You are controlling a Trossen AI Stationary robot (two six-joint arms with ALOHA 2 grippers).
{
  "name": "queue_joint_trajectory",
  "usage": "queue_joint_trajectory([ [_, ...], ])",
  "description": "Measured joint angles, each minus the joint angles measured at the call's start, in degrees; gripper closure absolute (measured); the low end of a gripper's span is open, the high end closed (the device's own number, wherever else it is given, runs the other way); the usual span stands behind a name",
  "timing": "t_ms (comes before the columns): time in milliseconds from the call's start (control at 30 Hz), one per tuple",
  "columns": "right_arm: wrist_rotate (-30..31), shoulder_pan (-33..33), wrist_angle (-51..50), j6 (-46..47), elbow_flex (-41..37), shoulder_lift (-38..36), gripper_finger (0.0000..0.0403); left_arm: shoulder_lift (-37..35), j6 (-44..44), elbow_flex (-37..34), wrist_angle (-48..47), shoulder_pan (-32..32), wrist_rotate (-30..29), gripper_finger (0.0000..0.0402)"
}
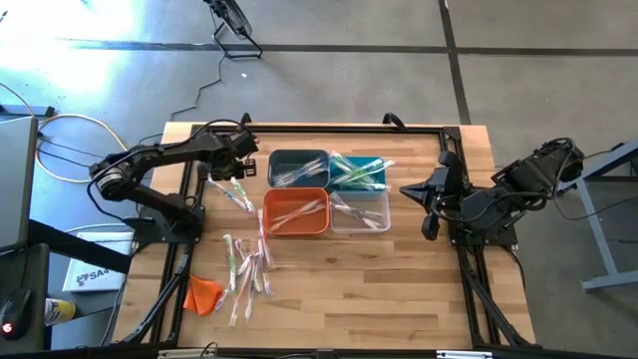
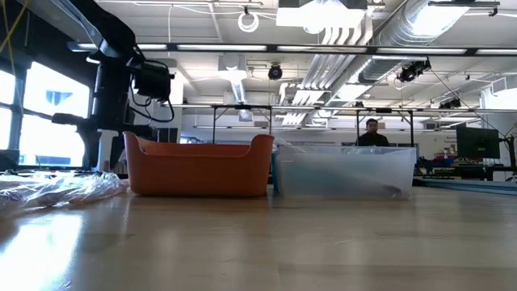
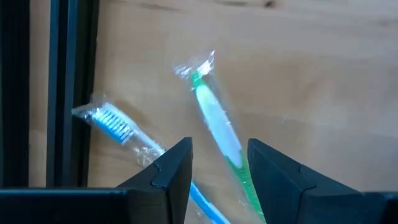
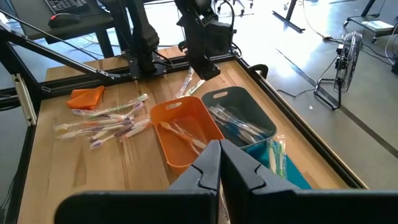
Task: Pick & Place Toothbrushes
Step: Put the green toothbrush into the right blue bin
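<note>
The high view looks straight down on the whole table [image 1: 399, 299]. The low view looks level across it. Both show the orange bin [image 1: 296, 211] and the clear bin [image 2: 346, 171].

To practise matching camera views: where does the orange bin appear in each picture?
High view: orange bin, centre, beside the clear bin.
Low view: orange bin, left of centre.
Left wrist view: not in it.
Right wrist view: orange bin, centre.
Shared landmark: the clear bin alongside.
</note>
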Motion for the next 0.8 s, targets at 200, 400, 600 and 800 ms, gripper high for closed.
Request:
queue_joint_trajectory([
  [200,0.0,0.0,0.0,0.0,0.0,0.0,0.0401,3.6,-1.7,0.0,0.3,0.0,1.7,0.0254],
  [400,0.0,0.0,0.0,0.0,0.0,0.0,0.0401,7.3,-1.9,0.0,0.9,0.0,3.1,0.0254],
  [600,0.0,0.0,0.0,0.0,0.0,0.0,0.0401,10.2,-1.6,0.2,5.1,0.0,5.1,0.0254],
  [800,0.0,0.0,0.0,0.0,0.0,0.0,0.0401,10.5,-1.1,0.2,6.7,0.0,5.1,0.0255],
])
